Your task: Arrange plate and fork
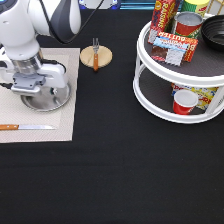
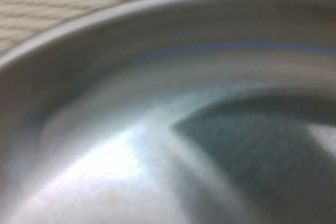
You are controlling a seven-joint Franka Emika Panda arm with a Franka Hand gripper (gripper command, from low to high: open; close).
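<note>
The silver plate (image 1: pixel 56 100) lies on a beige placemat (image 1: pixel 67 65) at the exterior view's left. My gripper (image 1: pixel 35 96) is low over the plate's left part, right at its surface. The hand hides much of the plate. The wrist view is filled by the plate's shiny inner surface (image 2: pixel 150 150), with a strip of placemat (image 2: pixel 37 20) at one corner. The fork (image 1: pixel 95 53), with a brown-orange handle, lies on a round wooden coaster (image 1: pixel 104 58) to the right of the placemat's top corner, tines toward the exterior view's top.
A wooden-handled knife (image 1: pixel 27 127) lies on the placemat below the plate. A white two-tier turntable rack (image 1: pixel 150 100) at the right holds snack packs, a can (image 1: pixel 188 24), a dark bowl (image 1: pixel 215 30) and a red cup (image 1: pixel 185 101). The table is covered in black cloth.
</note>
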